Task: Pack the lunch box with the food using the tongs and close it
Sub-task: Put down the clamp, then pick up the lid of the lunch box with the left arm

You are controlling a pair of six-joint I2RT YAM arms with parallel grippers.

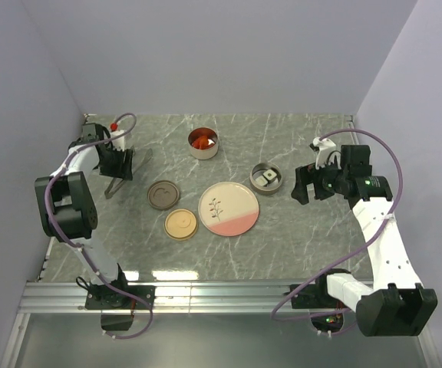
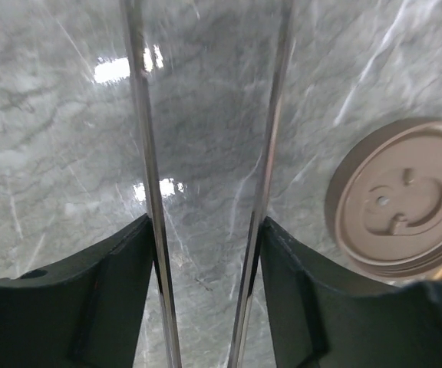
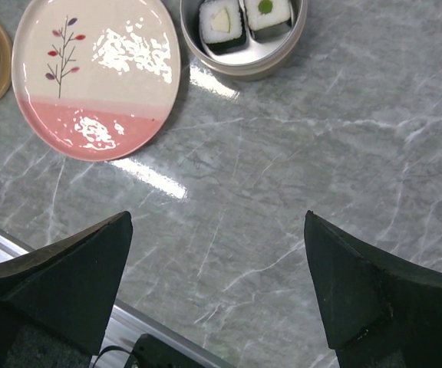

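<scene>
Marble counter (image 1: 298, 230): plate (image 1: 229, 208) bare, sushi (image 3: 221, 23) in tin (image 3: 240, 70), red bits (image 1: 202, 140) in cup (image 1: 203, 155), so packing prob. done, lids (image 1: 163, 194) off; left pincer (image 2: 206, 253) grips tongs (image 2: 146, 153), right pincer (image 3: 217, 284) wide.

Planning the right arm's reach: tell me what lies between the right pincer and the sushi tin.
Only bare marble lies between the right pincer and the sushi tin, as the right wrist view shows.

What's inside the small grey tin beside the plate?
Two sushi roll pieces sit side by side in the tin. The floor around them is bare, and nothing else shows inside.
</scene>
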